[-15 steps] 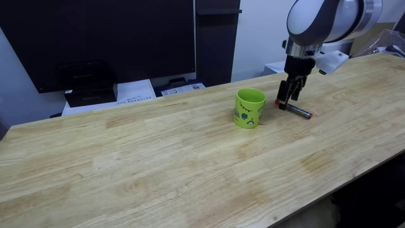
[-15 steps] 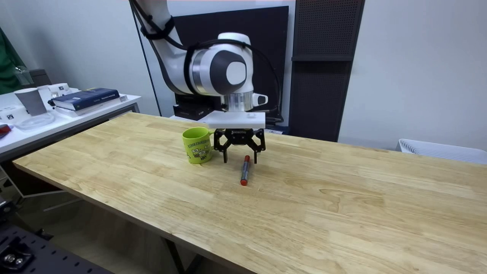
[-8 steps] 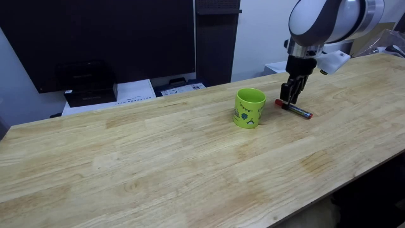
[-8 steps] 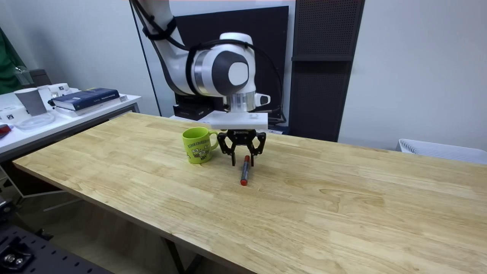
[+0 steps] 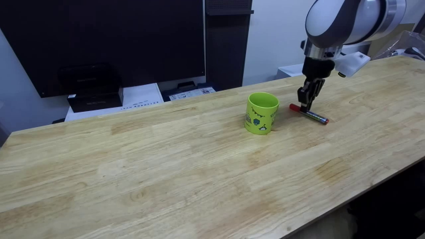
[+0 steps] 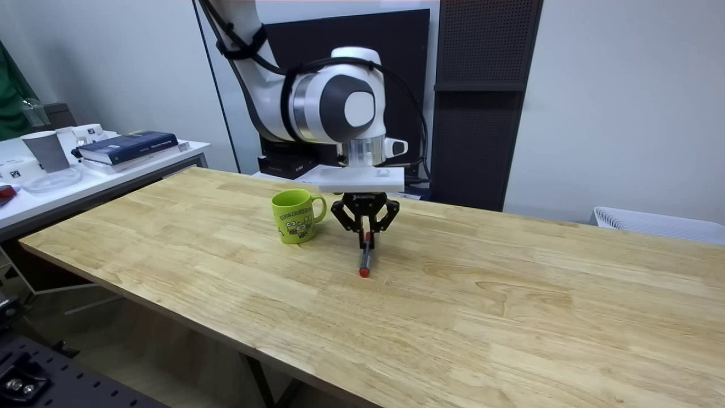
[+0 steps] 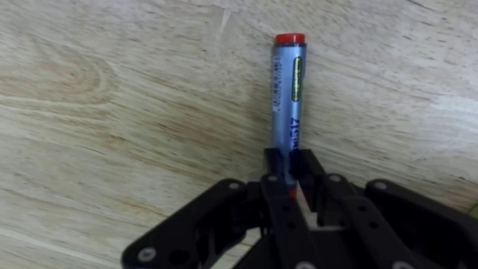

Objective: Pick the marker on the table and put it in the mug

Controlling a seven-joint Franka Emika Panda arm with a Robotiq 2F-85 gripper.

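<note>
"You're closing on the red-capped marker [image 7: 287, 89] with your Robotiq gripper [image 6: 366, 245]."

"Yes, and the marker is lying on the wood-grain tabletop [image 5: 159, 166], outside the lime-green mug [image 6: 291, 218], near its handle [image 6: 324, 208]."

"The mug is standing upright, its floor hiding from you in both exterior views."

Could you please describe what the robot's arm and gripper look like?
The arm is white with dark grey panels and rounded joints, plus black straps and a black cable. It has a silvery collar and white block; the gripper is black, with hinged linkages and small white lettering.
</note>
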